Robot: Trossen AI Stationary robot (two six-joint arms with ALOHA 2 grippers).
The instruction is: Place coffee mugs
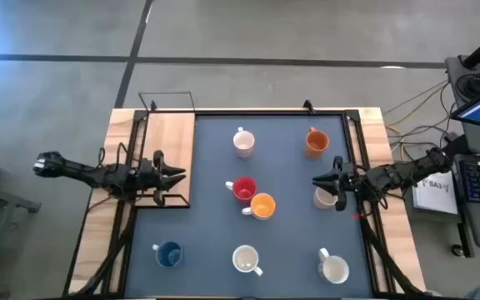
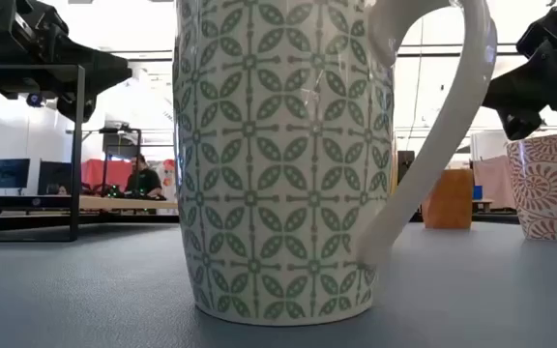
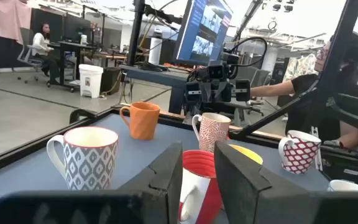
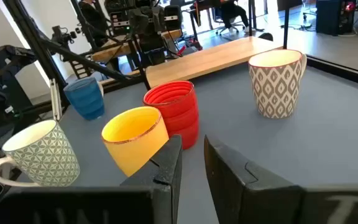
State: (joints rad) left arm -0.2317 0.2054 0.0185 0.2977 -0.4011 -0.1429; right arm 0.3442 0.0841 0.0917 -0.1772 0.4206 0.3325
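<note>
Both grippers are hovering slightly open and empty, left gripper (image 1: 177,175) and right gripper (image 1: 317,182) keeping still at the table's left and right sides; the mugs are standing scattered on the table.

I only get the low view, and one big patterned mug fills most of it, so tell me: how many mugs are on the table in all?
Observer: Eight, counted from the high view. The one blocking you is the green-patterned mug, at the middle of the near edge.
Operator: Is either arm holding a mug?
Observer: No. In the wrist views both sets of jaws stand apart with nothing between them.
Operator: Where is the left arm?
Observer: The left arm reaches in over the wooden board at the table's left side, with no mug under it.
Operator: And the right?
Observer: The right arm is over the table's right side, its jaws just above a red-patterned mug.
</note>
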